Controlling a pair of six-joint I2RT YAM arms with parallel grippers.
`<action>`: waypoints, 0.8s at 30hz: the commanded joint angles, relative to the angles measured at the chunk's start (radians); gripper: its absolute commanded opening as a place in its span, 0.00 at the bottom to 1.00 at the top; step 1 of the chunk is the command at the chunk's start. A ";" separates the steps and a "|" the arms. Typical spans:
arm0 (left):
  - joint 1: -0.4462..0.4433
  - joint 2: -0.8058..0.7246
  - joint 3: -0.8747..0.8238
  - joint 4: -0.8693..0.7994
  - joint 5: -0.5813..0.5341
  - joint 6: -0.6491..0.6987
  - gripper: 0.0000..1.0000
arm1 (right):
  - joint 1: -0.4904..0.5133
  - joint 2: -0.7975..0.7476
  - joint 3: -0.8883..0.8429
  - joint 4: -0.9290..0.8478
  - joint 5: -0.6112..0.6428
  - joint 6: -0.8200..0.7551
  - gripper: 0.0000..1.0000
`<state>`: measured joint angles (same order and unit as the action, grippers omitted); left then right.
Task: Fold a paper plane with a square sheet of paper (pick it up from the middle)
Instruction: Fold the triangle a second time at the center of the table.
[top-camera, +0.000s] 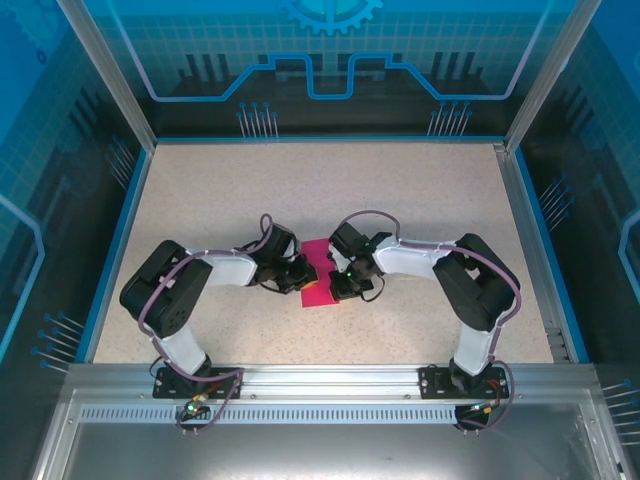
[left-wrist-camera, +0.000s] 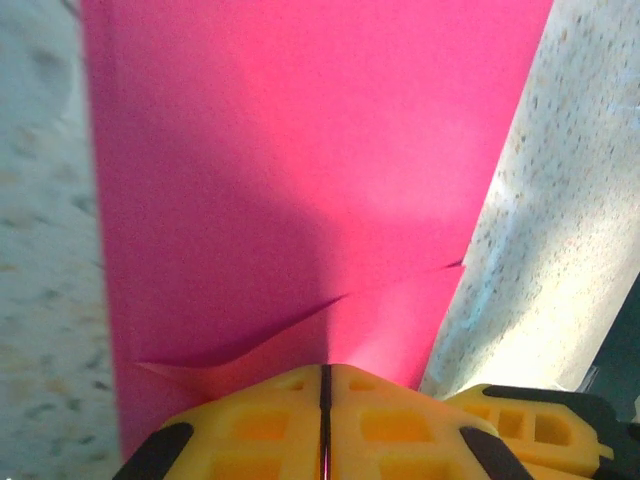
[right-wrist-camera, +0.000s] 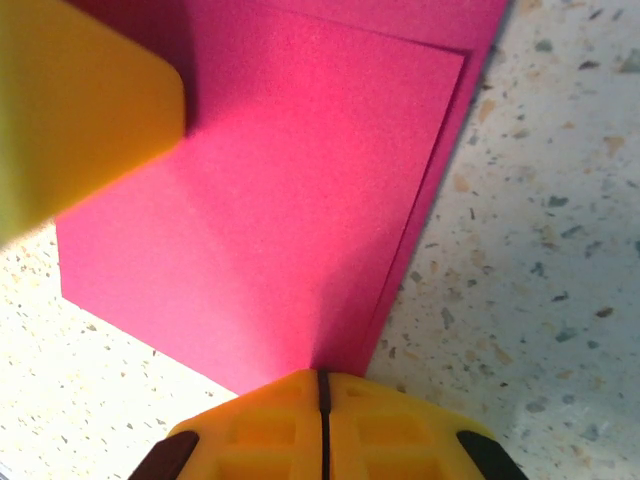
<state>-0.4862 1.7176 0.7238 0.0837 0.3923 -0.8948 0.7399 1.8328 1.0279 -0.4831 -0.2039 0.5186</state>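
The magenta-pink sheet of paper (top-camera: 320, 273) lies on the table between my two grippers, folded over into a narrower strip. Its two layers (right-wrist-camera: 300, 180) sit slightly offset along the right edge. My left gripper (top-camera: 299, 277) is at the sheet's left side, jaws shut over its surface, where the top layer (left-wrist-camera: 300, 150) lifts in a shallow crease. From the opposite side, my right gripper (top-camera: 338, 285) is shut on the paper's edge (right-wrist-camera: 322, 375). The left gripper's yellow finger (right-wrist-camera: 80, 100) hangs over the sheet's left side.
The speckled beige table (top-camera: 330, 190) has free room all around the paper. A blue rim and clear walls (top-camera: 120, 240) enclose it. The right gripper's yellow finger (left-wrist-camera: 530, 410) sits close beside the left one.
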 joint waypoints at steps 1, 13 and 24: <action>0.075 -0.008 -0.024 -0.100 -0.133 0.052 0.10 | 0.012 0.141 -0.087 -0.109 0.210 -0.011 0.07; 0.174 -0.028 -0.024 -0.113 -0.100 0.105 0.10 | 0.012 0.105 -0.060 -0.103 0.158 0.006 0.07; 0.196 -0.177 0.106 -0.282 -0.086 0.174 0.38 | -0.028 -0.109 0.076 0.060 -0.059 0.080 0.26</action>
<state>-0.2962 1.6062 0.7910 -0.1131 0.3248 -0.7559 0.7319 1.7969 1.0573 -0.4679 -0.2398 0.5705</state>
